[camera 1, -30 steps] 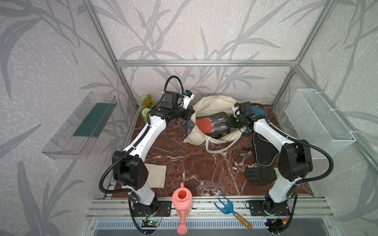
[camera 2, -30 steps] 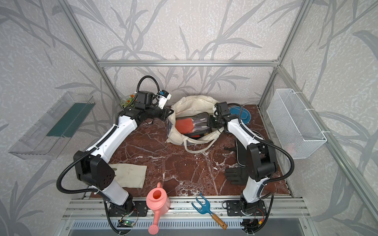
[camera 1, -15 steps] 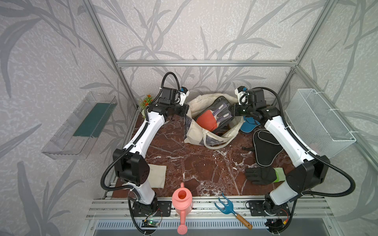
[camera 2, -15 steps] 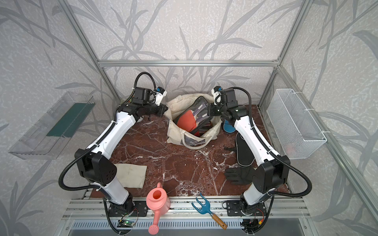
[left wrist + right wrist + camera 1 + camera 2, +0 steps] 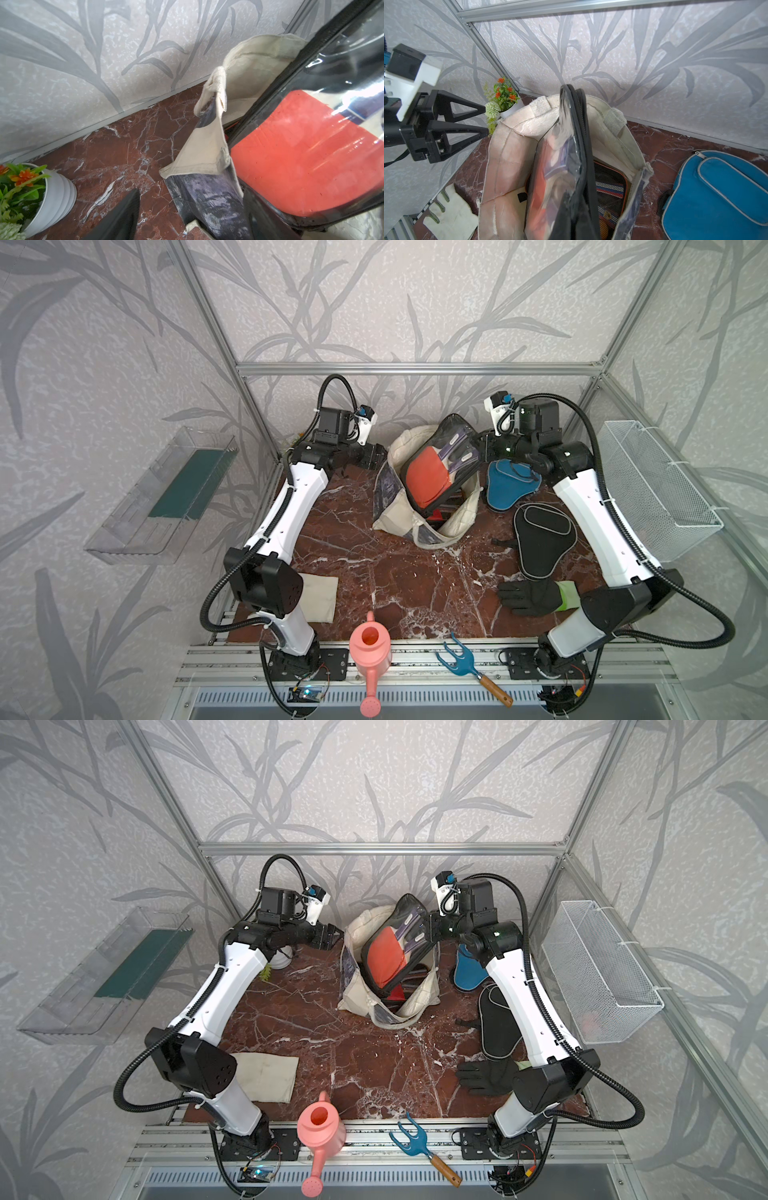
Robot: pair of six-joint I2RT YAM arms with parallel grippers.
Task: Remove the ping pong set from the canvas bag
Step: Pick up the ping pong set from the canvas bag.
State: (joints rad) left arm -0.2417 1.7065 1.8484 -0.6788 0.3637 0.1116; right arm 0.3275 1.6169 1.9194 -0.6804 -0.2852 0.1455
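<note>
clamping the tilted case (image 5: 428,477), half in the bag (image 5: 392,512), is the right gripper (image 5: 478,448); left gripper (image 5: 332,935) gapes, released.

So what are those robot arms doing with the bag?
They are emptying the cloth bag. The right gripper pinches a clear-fronted paddle case, tilted half out of the bag with its lower end inside. The left gripper is open beside the bag, holding nothing. A blue case and a black case already lie on the table near the right arm.
</note>
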